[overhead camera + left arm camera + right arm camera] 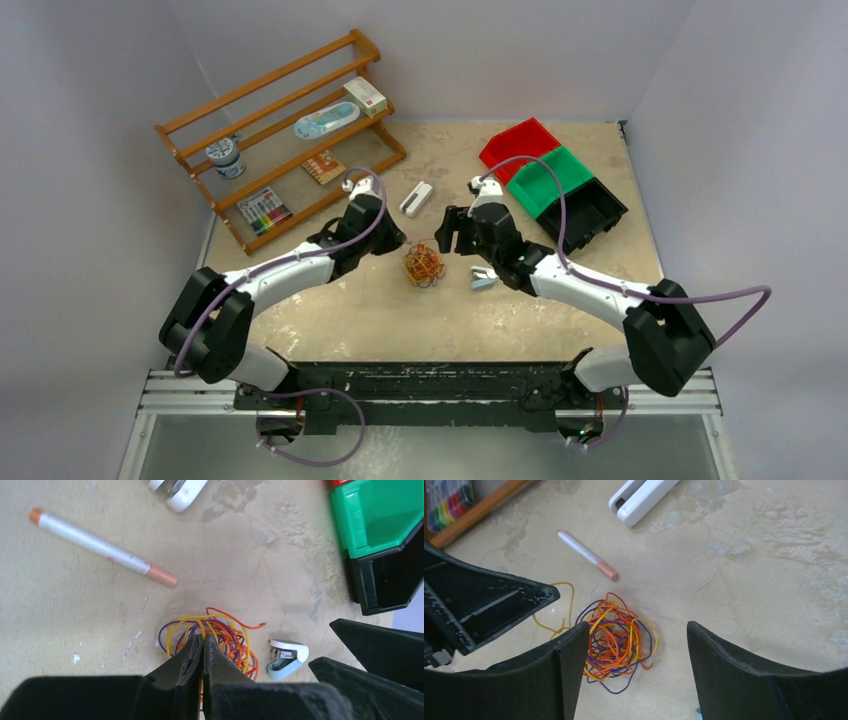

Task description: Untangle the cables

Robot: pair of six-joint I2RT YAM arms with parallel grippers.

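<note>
Your left claw (203, 639) pinches a yellow strand of tangled orange-yellow-purple thin wires (423, 265), frame centre; right claw (637, 630) spread above.

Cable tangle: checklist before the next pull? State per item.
1. Left gripper shut at the cables: ok.
2. A strand caught between its fingers: cannot tell.
3. Right gripper open: ok.
4. Right gripper holding a cable to pull against: not ok, its jaws stand wide with nothing gripped.
5. Marker and small stapler apart from the cables: ok, though both lie close.
</note>
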